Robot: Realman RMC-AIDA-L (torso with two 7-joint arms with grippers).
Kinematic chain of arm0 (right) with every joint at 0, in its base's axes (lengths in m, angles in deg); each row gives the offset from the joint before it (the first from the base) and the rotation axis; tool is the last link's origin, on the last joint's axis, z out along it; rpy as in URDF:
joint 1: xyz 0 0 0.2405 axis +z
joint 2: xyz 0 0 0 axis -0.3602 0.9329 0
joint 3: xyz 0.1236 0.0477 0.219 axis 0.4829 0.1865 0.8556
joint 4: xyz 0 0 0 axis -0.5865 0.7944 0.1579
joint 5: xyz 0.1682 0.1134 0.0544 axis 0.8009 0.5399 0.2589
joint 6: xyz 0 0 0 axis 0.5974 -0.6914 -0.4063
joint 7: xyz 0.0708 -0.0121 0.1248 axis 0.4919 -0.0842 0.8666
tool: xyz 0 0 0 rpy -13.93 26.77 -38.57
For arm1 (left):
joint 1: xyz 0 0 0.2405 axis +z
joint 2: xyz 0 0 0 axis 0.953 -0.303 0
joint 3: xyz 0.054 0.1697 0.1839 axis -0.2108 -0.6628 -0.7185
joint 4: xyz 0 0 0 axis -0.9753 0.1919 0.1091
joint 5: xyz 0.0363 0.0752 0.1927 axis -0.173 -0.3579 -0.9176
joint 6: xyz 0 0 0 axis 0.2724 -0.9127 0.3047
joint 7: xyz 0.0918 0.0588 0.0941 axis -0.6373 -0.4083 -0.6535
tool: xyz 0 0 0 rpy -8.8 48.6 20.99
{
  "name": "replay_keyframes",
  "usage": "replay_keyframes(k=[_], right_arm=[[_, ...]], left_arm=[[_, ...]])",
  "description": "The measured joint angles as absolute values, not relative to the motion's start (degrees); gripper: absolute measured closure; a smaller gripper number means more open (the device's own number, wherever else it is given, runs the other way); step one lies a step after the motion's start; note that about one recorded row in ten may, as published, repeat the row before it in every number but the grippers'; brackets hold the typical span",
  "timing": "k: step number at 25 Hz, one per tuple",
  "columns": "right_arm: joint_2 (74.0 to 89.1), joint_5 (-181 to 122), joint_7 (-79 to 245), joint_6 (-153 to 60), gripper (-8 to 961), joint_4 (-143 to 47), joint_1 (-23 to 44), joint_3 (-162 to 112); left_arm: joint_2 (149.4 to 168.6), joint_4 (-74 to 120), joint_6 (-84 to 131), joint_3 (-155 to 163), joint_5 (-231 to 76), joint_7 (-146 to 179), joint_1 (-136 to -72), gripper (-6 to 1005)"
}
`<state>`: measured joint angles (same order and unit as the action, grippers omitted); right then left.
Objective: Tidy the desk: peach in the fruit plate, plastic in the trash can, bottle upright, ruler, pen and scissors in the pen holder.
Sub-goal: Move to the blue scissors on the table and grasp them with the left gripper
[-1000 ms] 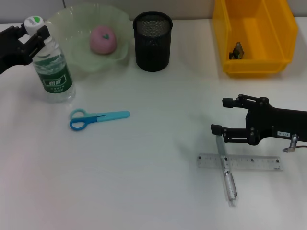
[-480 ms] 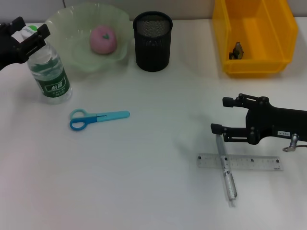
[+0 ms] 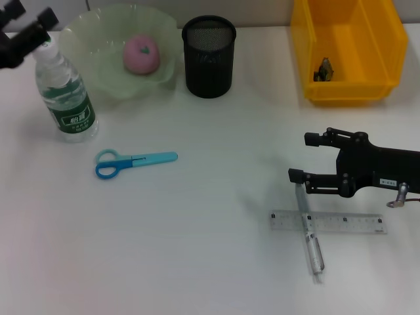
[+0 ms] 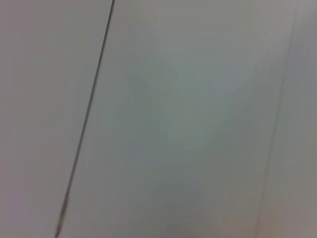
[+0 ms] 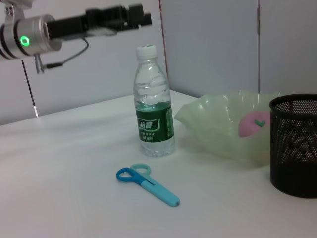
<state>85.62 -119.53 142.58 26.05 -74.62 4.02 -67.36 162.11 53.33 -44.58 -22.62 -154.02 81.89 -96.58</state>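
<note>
The bottle (image 3: 67, 92) stands upright on the desk (image 3: 210, 262) at the far left, beside the fruit plate (image 3: 98, 39), which holds the peach (image 3: 141, 54). My left gripper (image 3: 31, 13) hovers open just above the bottle's cap, apart from it; the right wrist view shows the left gripper (image 5: 130, 15) over the bottle (image 5: 154, 111). The scissors (image 3: 134, 162) lie flat in front of the bottle. The pen (image 3: 311, 233) lies across the ruler (image 3: 341, 222) at the front right. My right gripper (image 3: 299, 157) is open just behind the pen's far end. The pen holder (image 3: 209, 56) stands empty.
The trash can (image 3: 367, 39) sits at the back right with a small dark crumpled piece (image 3: 325, 69) inside. The left wrist view shows only a blurred pale wall.
My left gripper has let go of the bottle's neck and risen up and back. The bottle now stands free and upright. The right arm has not moved.
</note>
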Motion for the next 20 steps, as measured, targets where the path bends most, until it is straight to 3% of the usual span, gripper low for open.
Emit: replay_keyframes(k=[9,17,20], right_arm=[[85.62,-119.5,142.7,26.1,114,-74.5,4.0,-67.4],[85.72,-119.6,142.5,26.1,114,-74.8,3.6,-67.7],[85.77,-119.6,142.4,26.1,114,-74.8,3.5,-67.7]], left_arm=[[158.56,61.5,-56.2,-31.1,-151.5,96.9,-98.3,216],[157.8,72.1,-55.5,-39.3,-159.8,104.0,-102.1,217],[157.99,76.8,-56.1,-39.9,-170.7,108.7,-106.5,218]])
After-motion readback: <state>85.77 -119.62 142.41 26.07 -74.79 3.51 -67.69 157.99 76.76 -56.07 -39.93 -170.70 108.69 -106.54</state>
